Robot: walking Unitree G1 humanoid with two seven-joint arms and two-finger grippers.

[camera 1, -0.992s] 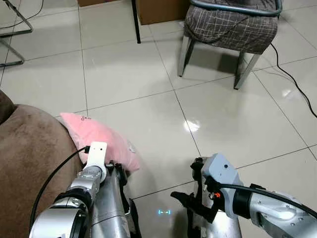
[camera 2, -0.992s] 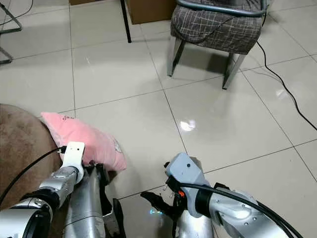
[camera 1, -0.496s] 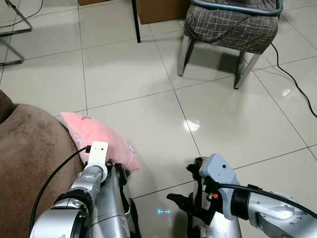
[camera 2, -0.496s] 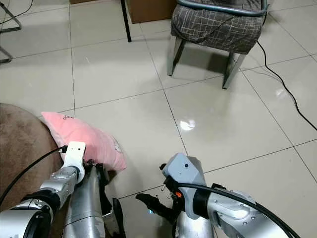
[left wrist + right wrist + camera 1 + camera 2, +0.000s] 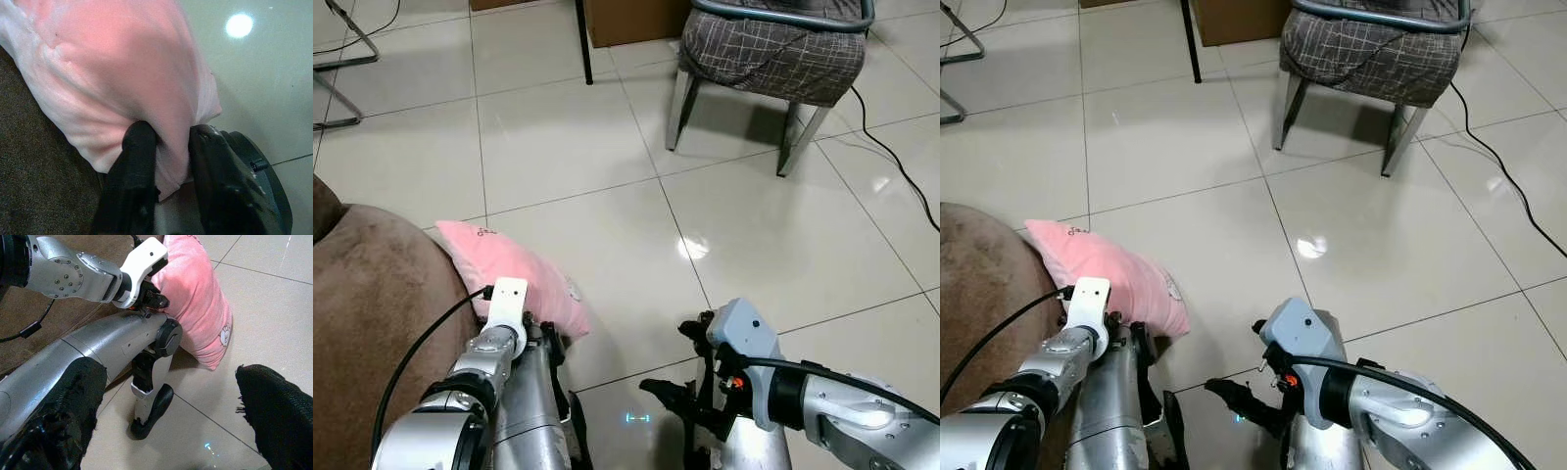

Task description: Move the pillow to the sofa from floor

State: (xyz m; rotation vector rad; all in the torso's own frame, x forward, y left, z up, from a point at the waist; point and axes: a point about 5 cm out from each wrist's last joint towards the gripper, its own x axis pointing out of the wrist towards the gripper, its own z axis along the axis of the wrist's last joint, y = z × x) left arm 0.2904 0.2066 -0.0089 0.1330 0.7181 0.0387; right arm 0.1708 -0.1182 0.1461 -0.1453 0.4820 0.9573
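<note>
Since a second ago the right end effector (image 5: 680,392) has slid a little toward the robot's left, low above the tiled floor (image 5: 607,137), while the left end effector (image 5: 543,333) and the pillow (image 5: 514,279) keep their places. Seen from the left eye, the pink pillow lies on the floor with its upper end leaning against the brown sofa (image 5: 372,313) at the robot's left; the left end effector sits at the pillow's near edge, below a white wrist block, and the right arm reaches in from the lower right. Farther off stands a metal-legged chair (image 5: 773,49) with a checked cushion, and a black cable (image 5: 891,166) runs across the tiles beside it. The right eye shows the same layout, with the pillow (image 5: 1111,284) touching the sofa's edge (image 5: 979,284) and the right end effector (image 5: 1234,401) near the robot's own silver leg. In the left wrist view the two black fingers (image 5: 134,171) are closed on a fold of the pillow (image 5: 122,68), pinching the pink fabric between them, with dark sofa fabric beside it and glossy tile beyond. In the right wrist view the right end effector's fingers (image 5: 274,406) stand wide apart and hold nothing; between them appear the left arm, the robot's leg and the pillow (image 5: 195,298).
</note>
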